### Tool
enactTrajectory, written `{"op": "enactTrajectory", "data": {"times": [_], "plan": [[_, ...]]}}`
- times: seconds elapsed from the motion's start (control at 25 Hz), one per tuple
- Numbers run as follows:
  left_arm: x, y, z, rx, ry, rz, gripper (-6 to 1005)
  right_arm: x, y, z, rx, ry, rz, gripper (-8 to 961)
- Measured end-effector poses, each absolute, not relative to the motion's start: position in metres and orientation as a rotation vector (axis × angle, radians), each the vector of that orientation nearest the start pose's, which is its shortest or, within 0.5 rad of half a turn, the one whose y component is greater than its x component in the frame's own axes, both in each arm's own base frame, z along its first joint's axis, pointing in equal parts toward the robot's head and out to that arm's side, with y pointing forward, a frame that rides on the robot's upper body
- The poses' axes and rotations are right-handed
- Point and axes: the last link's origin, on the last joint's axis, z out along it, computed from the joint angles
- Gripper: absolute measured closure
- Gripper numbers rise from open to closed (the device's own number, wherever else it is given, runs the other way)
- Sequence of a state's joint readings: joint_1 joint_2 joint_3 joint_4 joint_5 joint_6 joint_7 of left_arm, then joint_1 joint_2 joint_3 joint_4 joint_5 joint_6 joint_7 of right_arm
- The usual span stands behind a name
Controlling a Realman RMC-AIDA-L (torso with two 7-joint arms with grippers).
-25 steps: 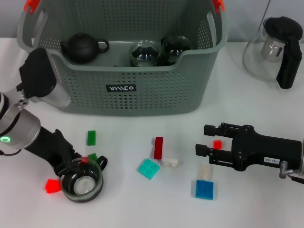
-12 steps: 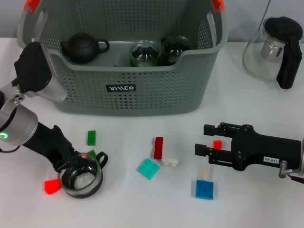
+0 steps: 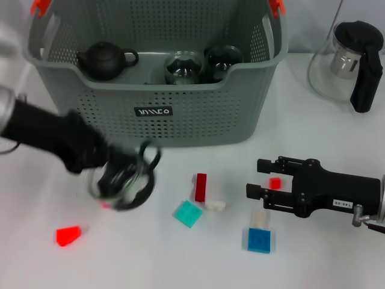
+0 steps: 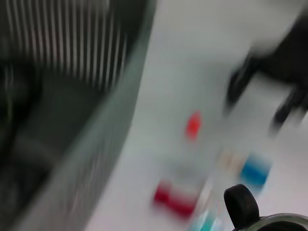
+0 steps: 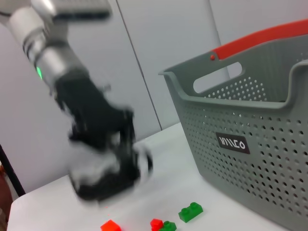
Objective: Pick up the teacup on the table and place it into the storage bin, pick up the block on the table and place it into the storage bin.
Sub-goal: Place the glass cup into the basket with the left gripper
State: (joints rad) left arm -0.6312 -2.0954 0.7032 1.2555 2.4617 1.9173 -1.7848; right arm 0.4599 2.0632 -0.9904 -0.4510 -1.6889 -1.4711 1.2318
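Head camera high, looking down on the table, right wrist low, apparently sideways, both sharing the storage bin

My left gripper grips the teacup clear of the table; my right gripper rests open, low at right.

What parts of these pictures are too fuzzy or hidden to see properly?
- Left gripper and the teacup: smeared by motion in the head view, so the grip is unclear.
- Left wrist view: all blurred but the teacup; the blocks are only colour patches.
- Green blocks: hidden behind the teacup in the head view.
- Glass pitcher: cut off by the head view's edge.
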Motion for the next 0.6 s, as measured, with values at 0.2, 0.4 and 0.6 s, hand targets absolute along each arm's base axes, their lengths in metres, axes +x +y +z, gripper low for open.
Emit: {"op": "enactTrajectory", "data": {"times": [0.2,0.4,0.6], "plan": [[-0.181,0.351,0.092,-2.919,-0.502,-0.422,951,0.27,0.298,-0.046,-2.743,0.68,0.826,241],[-0.151,0.396,0.106,-2.662,-0.549,-0.571,948,0.269,0.297,-0.046,-2.747,0.68,0.834,240],[-0.143,0.444,0.102,-2.41,-0.625,-0.543,946,0.269,0.296,-0.047,-2.748,0.682,0.838,240]]}}
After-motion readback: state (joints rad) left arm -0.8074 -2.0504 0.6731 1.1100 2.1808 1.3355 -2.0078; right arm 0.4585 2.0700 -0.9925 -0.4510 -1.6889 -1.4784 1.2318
